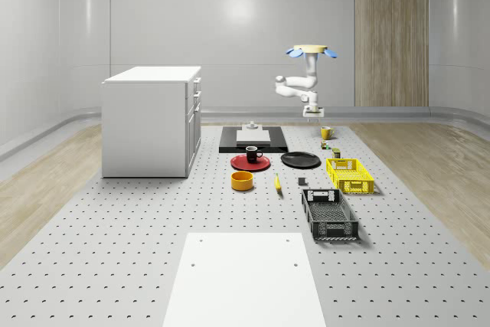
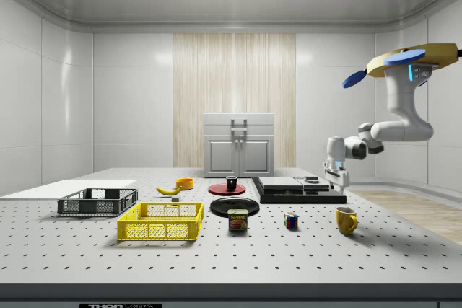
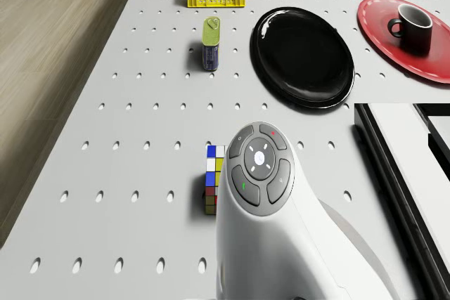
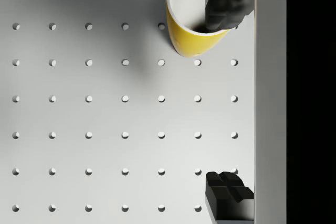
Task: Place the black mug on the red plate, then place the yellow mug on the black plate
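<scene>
Fingers spread wide, the gripper (image 4: 227, 100) hangs above the perforated table (image 1: 138, 250) with nothing held; one fingertip (image 4: 226, 6) sits in front of the yellow mug's (image 4: 191, 24) open mouth in the wrist view, the other (image 4: 228, 195) stands well apart over bare table. The drone (image 2: 411, 59) hovers high above the table's far edge in the whole-scene view, its arm bent down so the gripper (image 2: 336, 175) is above and just beside the yellow mug (image 2: 346, 219). That mug (image 1: 326, 132) stands near the far edge, beside the black slab (image 1: 253, 140). The black mug (image 1: 252, 154) already sits on the red plate (image 1: 250, 162); the black plate (image 1: 300, 160) lies bare beside it. Between yellow mug and black plate there is open table, apart from a small tin (image 3: 211, 43) and a colour cube (image 3: 213, 177).
</scene>
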